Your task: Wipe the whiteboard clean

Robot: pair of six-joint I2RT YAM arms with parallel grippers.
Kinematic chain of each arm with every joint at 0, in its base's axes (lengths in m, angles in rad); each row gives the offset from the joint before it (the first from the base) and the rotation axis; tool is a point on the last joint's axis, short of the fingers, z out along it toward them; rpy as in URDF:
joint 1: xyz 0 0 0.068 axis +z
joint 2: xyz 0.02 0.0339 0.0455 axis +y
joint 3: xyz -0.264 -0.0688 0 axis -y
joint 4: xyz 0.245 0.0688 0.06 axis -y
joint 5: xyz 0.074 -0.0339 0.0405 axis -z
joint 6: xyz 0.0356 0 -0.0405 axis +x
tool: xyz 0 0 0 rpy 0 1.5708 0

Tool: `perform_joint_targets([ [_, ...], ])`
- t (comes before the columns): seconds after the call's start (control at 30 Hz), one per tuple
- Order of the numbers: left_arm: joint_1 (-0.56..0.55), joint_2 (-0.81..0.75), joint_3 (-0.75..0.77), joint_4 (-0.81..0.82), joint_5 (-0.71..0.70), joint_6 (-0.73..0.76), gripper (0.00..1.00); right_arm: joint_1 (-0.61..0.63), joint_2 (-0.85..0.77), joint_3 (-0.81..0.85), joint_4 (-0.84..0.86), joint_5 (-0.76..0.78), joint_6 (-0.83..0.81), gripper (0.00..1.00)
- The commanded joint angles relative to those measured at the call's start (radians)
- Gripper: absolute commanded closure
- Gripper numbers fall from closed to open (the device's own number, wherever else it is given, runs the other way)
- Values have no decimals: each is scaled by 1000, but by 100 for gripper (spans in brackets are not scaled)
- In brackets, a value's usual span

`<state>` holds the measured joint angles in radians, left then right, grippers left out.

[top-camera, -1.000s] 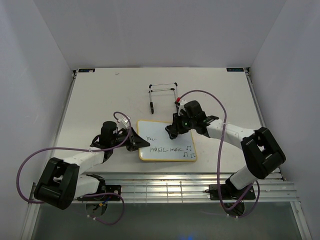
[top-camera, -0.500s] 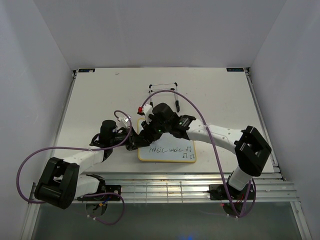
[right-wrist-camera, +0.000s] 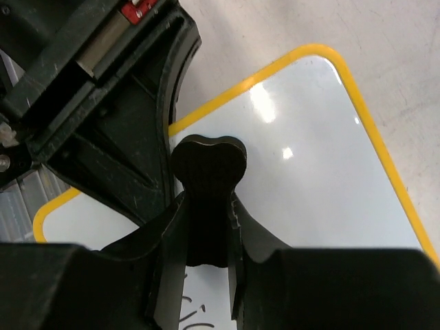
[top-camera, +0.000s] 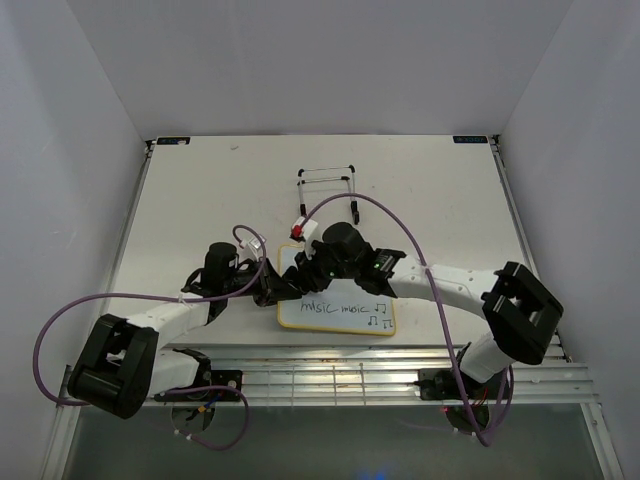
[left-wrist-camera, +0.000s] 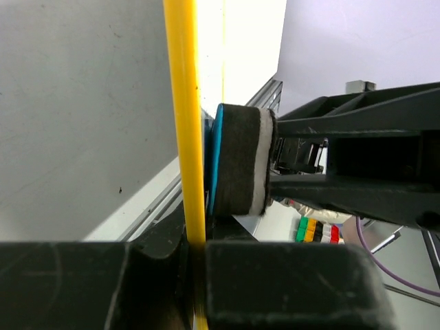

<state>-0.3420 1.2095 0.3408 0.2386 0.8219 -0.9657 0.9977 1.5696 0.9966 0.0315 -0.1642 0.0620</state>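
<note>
**A:** Wiping is the step, top view: board (top-camera: 345, 315) is held up near the table's (top-camera: 200, 200) front edge, "music" lines unwiped.

**B:** Left wrist: left gripper (left-wrist-camera: 196, 275) is pinching the board's edge, and the eraser (left-wrist-camera: 237, 159) is sitting against its face.

**A:** Right wrist: right gripper (right-wrist-camera: 204, 234) is clamping the eraser. Next, I'd judge, it's sweeping down over the writing.

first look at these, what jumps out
The yellow-framed whiteboard is held above the front middle of the table, with black "music" words and notes across its lower part. The right tool holds a black-and-blue eraser against the board near the middle of its left edge, while the left tool clamps the board's left edge. A thin wire stand sits farther back.
</note>
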Motion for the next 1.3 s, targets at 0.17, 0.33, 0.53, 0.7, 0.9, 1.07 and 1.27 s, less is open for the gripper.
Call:
perform_joint_targets([
  [0.17, -3, -65, 90, 125, -67, 90, 100, -122, -13, -277, -286, 53, 102, 90],
  [0.33, -2, -74, 86, 108, -63, 99, 100, -195, -74, -297, -401, 214, 153, 90],
  [0.53, 9, -108, 86, 87, -66, 107, 100, -319, -135, -332, -404, 153, 176, 89],
  [0.7, 11, -156, 93, 67, -83, 117, 100, -390, -149, -423, -239, -41, 217, 90],
  [0.9, 11, -183, 113, 44, -60, 122, 100, -416, -122, -472, -111, -3, 315, 91],
  [1.07, 11, -203, 127, -25, -92, 131, 100, -423, -69, -417, -191, 164, 328, 92],
  [1.27, 11, -258, 182, -186, -207, 196, 100, -423, -20, -369, -271, 310, 314, 92],
])
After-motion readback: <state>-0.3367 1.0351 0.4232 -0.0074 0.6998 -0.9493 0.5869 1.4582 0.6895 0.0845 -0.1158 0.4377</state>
